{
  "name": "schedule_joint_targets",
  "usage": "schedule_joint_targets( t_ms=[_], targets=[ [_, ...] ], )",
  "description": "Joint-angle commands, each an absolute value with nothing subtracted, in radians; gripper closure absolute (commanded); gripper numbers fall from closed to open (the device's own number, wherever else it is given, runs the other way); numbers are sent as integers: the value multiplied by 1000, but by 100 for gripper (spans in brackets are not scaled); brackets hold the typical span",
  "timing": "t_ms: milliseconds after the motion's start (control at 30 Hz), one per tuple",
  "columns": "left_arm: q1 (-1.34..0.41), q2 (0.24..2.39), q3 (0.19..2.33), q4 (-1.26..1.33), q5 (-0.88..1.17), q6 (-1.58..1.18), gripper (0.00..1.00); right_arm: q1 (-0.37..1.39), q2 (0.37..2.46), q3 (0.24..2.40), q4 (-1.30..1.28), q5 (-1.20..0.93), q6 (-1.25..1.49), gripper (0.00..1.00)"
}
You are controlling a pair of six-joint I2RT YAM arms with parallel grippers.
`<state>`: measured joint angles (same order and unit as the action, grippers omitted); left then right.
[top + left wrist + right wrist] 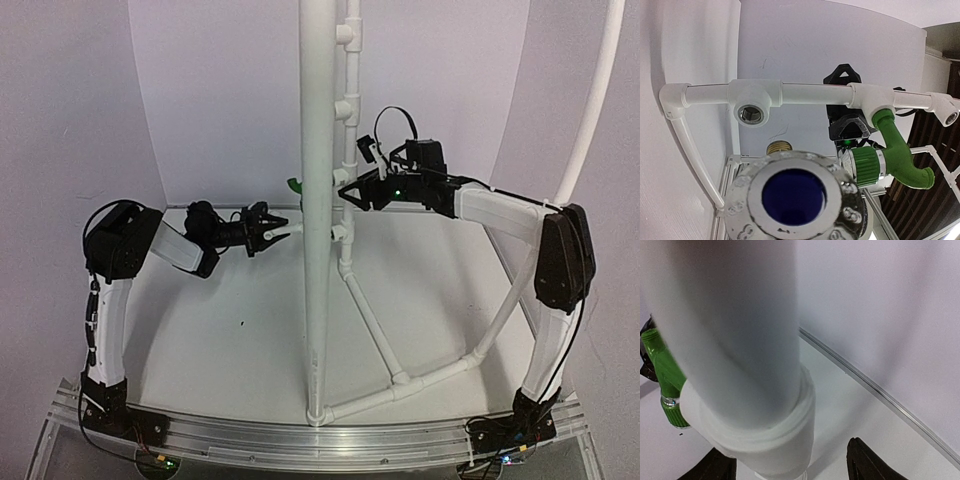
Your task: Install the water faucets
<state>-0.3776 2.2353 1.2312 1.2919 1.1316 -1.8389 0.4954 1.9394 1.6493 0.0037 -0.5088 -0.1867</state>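
Observation:
My left gripper point(262, 234) is shut on the white faucet point(285, 231) and holds it level, just left of the thick upright pipe point(317, 250). In the left wrist view its round cap with a blue centre point(795, 197) fills the foreground and hides my fingers. Its brass threaded end point(779, 147) points toward an empty tee outlet point(751, 114). The green faucet point(892, 150) sits screwed into the neighbouring tee and peeks out beside the pipe point(294, 185). My right gripper point(343, 193) is open, its fingers point(870, 462) either side of a white tee fitting point(765, 440), with the green faucet point(662, 370) behind.
A thin white pipe with several tee outlets point(347, 120) runs up behind the thick pipe. Diagonal pipes point(375, 330) cross the table's right half to a curved pipe point(590, 110). An aluminium rail point(320, 435) lines the near edge. White walls enclose the back.

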Motion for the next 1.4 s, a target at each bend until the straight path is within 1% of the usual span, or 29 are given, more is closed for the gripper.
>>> schedule_joint_targets(
  t_ms=[0, 233, 500, 633, 800, 933, 1033, 1100, 1133, 1367],
  targets=[
    [-401, 2272, 1314, 1503, 1146, -1896, 100, 506, 1945, 1658, 91, -485, -139, 37],
    [-425, 2329, 1344, 1503, 1143, -1924, 100, 521, 1926, 1607, 136, -464, -102, 45],
    [-461, 2412, 1458, 1502, 1129, -1956, 100, 522, 1893, 1520, 207, -409, -56, 57],
    [-462, 2403, 1452, 1504, 1103, -1939, 100, 522, 1890, 1509, 224, -404, -21, 59],
    [-460, 2416, 1467, 1504, 1078, -1929, 100, 525, 1888, 1499, 262, -400, 34, 59],
    [-461, 2427, 1464, 1504, 1048, -1900, 100, 525, 1900, 1500, 263, -399, 36, 57],
    [-462, 2428, 1455, 1504, 1028, -1881, 100, 525, 1903, 1496, 274, -413, 57, 52],
    [-462, 2431, 1448, 1505, 1015, -1872, 100, 525, 1903, 1493, 275, -414, 74, 44],
    [-462, 2432, 1446, 1505, 1010, -1869, 100, 525, 1899, 1490, 276, -418, 74, 43],
    [-479, 2444, 1479, 1504, 1021, -1854, 100, 525, 1906, 1481, 284, -406, 118, 44]
  ],
)
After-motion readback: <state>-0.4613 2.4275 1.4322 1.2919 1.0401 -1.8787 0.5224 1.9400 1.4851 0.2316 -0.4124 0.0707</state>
